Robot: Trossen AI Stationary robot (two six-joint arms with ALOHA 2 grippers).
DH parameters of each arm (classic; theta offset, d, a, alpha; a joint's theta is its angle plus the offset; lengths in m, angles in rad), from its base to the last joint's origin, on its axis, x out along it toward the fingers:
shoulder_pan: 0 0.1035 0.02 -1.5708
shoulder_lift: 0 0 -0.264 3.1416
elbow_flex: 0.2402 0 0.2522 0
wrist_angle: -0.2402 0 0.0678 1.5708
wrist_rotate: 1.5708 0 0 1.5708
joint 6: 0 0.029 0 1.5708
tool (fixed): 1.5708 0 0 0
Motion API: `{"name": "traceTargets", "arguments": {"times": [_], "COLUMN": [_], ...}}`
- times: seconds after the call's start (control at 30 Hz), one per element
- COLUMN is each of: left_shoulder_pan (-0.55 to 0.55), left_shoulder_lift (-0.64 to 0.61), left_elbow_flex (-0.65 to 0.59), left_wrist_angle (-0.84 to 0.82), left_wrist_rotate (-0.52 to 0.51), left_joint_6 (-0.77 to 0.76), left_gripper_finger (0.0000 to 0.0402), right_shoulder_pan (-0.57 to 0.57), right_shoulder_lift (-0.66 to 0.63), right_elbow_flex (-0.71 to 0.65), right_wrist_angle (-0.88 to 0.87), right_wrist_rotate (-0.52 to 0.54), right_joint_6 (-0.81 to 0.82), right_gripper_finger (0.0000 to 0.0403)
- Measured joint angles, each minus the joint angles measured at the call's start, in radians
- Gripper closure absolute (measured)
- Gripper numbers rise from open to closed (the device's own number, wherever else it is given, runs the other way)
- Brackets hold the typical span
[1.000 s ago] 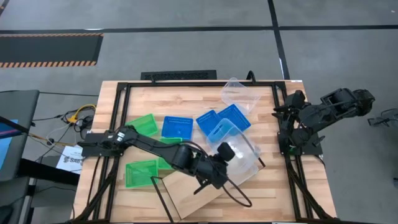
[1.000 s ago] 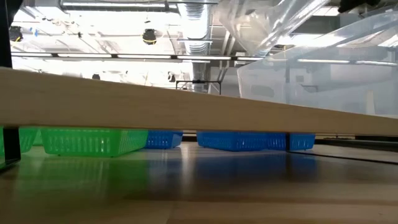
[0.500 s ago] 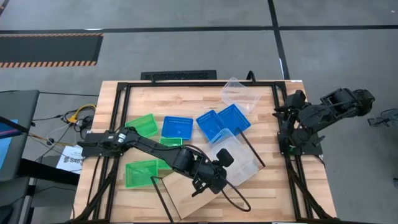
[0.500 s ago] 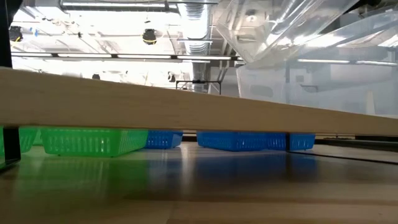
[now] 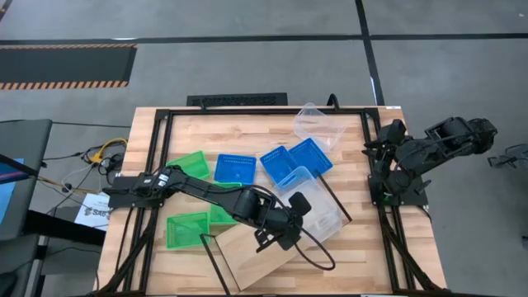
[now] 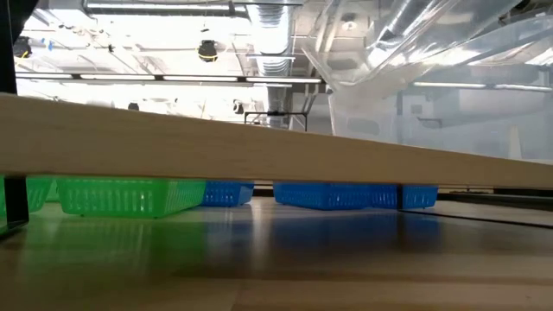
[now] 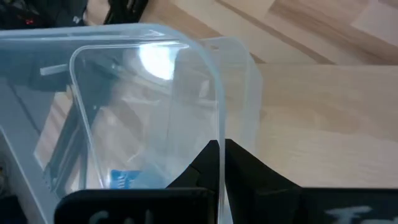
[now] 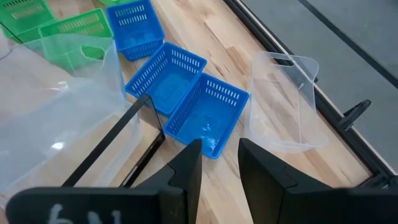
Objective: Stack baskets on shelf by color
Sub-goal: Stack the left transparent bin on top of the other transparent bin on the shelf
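Clear plastic basket (image 5: 318,210) sits over the shelf (image 5: 264,247) plank's 2 o'clock end, its long axis running 11 to 5 o'clock, the left gripper (image 5: 290,219) pinching its wall. Bare table (image 5: 371,256) lies toward 5 o'clock. Blue baskets (image 5: 297,162) crowd 12 o'clock. Right gripper (image 8: 214,158), spread, waits at 3 o'clock.

Count from the high view: three blue baskets, at (image 5: 235,168), (image 5: 278,163) and (image 5: 312,154). Three green baskets: one at (image 5: 192,165), one at (image 5: 187,228), and a third (image 5: 219,216) mostly hidden under the left arm. Clear baskets: one (image 5: 318,124) at the table's far edge, at least two (image 5: 318,210) nested on the shelf (image 5: 252,250); one shelf, two arms.
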Motion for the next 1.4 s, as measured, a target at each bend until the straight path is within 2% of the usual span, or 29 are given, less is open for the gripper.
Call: {"name": "traceTargets", "arguments": {"times": [0.73,1.4], "left_shoulder_pan": [0.027,0.035], "left_shoulder_lift": [0.0,0.011], "left_elbow_flex": [0.0,0.001], "left_wrist_angle": [-0.01,-0.032], "left_wrist_rotate": [0.087,0.089], "left_joint_6": [0.031,0.084], "left_gripper_finger": [0.0401,0.0401], "right_shoulder_pan": [0.0,0.0], "right_shoulder_lift": [0.0,0.0], "right_elbow_flex": [0.0,0.0], "right_wrist_angle": [-0.002,-0.001], "right_wrist_rotate": [0.0,0.0], "right_joint_6": [0.001,0.011], "right_gripper_finger": [0.0276,0.0276]}}
